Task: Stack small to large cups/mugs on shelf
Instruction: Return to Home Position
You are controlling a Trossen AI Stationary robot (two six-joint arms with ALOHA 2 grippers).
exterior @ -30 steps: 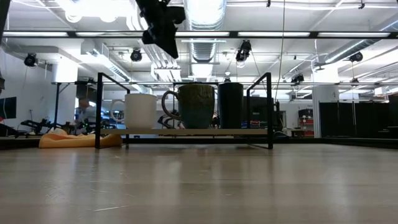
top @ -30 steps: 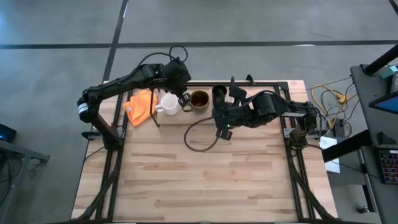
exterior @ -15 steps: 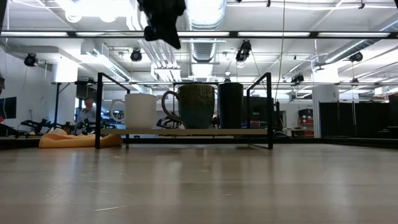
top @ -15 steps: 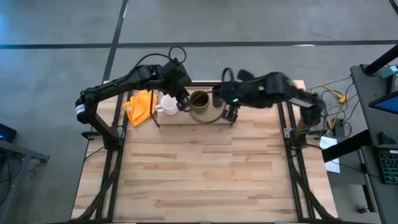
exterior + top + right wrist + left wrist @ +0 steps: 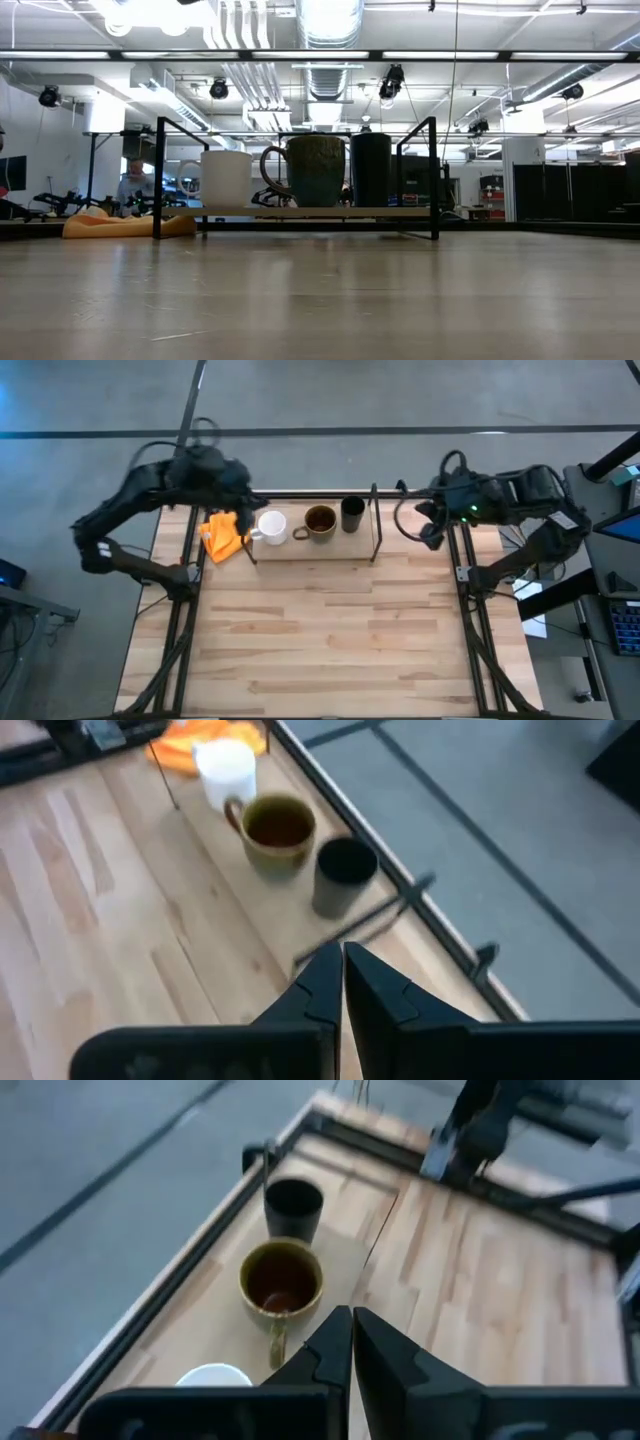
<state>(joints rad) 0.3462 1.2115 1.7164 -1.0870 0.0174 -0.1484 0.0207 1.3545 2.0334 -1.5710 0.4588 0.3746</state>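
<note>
Three vessels stand in a row on the wooden shelf (image 5: 300,550) at the table's far side: the white mug (image 5: 271,525) on the left, the brown glazed mug (image 5: 320,520) in the middle, the small black cup (image 5: 352,513) on the right. The low view shows them upright on the shelf board (image 5: 300,212): white mug (image 5: 227,178), brown mug (image 5: 316,170), black cup (image 5: 371,169). My left gripper (image 5: 243,508) is shut and empty, left of the white mug. My right gripper (image 5: 430,532) is shut and empty, right of the shelf. Both show shut in their wrist views (image 5: 352,1315) (image 5: 341,952).
An orange cloth (image 5: 226,532) lies on the table left of the shelf, by the white mug. The shelf's black rods (image 5: 433,175) rise at its ends. The plank tabletop (image 5: 330,630) spreads in front of the shelf. A person (image 5: 131,185) shows far behind.
Both arms have drawn back from the shelf. My left gripper has gone from between the white and brown mugs toward the table's left edge. My right gripper has swung from in front of the shelf toward the table's right edge. The three vessels have stayed put.
</note>
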